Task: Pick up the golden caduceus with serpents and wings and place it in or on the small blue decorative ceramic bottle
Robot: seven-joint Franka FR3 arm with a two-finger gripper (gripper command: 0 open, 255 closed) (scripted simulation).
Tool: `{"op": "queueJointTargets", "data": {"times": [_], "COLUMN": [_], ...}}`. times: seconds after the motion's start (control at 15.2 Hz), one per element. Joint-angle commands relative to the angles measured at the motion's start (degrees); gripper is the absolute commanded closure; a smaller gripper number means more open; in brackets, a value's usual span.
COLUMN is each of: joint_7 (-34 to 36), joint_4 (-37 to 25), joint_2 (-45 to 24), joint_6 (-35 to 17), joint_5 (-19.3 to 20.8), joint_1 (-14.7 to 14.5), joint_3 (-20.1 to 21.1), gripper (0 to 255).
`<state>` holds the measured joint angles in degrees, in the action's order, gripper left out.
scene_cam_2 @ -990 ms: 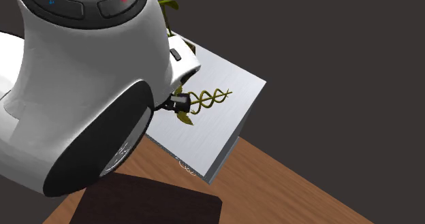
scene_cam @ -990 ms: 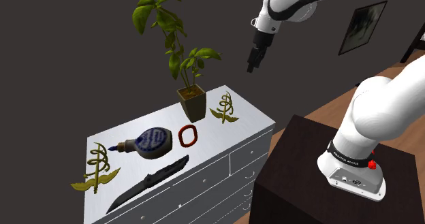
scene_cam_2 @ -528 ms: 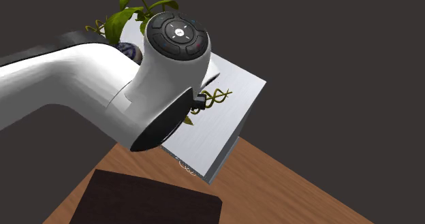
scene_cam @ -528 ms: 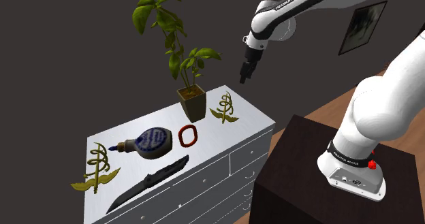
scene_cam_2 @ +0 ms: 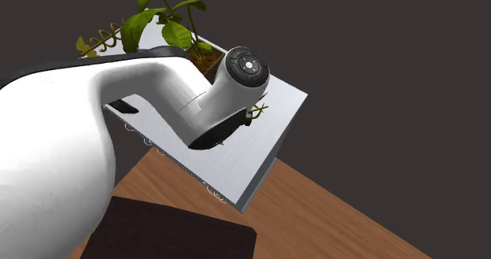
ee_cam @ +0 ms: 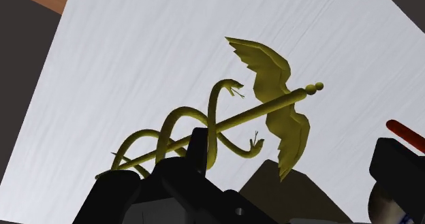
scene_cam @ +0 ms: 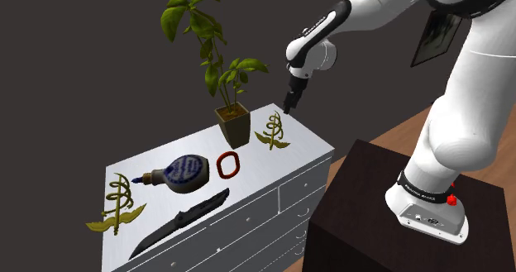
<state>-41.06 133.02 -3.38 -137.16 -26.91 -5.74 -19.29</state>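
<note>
1. Gripper fingers apart and empty, hovering just above the gold snake staff lying beside the plant pot.
2. Not grabbed yet.
3. Left: grab, lift, carry to the bottle mid-dresser.

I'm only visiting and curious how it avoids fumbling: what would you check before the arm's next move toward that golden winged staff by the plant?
1. Is the pincer open: ok, its fingers stand apart in the wrist view.
2. Right target: ok, it hovers by the caduceus near the plant pot, not touching.
3. Free to lift: ok, the caduceus lies flat on the dresser top with nothing on it.
4. Is the bottle upright: not ok, it lies on its side.
5. Fingers squared across the rod: cannot tell.
</note>
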Motion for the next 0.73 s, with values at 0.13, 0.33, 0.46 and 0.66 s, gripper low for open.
{"op": "queueJointTargets", "data": {"times": [0.13,0.33,0.46,0.66], "joint_7": [-6.7,-10.6,-11.9,-12.8], "joint_4": [-5.6,-10.2,-11.9,-12.3], "joint_2": [-9.9,-17.0,-19.8,-21.7], "joint_6": [-1.2,-1.7,-2.3,-3.7], "joint_5": [-6.9,-11.1,-12.6,-14.2], "joint_1": [1.4,3.2,3.9,4.1], "joint_3": [0.9,2.4,3.3,4.2], "gripper": [0,0,0,0]}}
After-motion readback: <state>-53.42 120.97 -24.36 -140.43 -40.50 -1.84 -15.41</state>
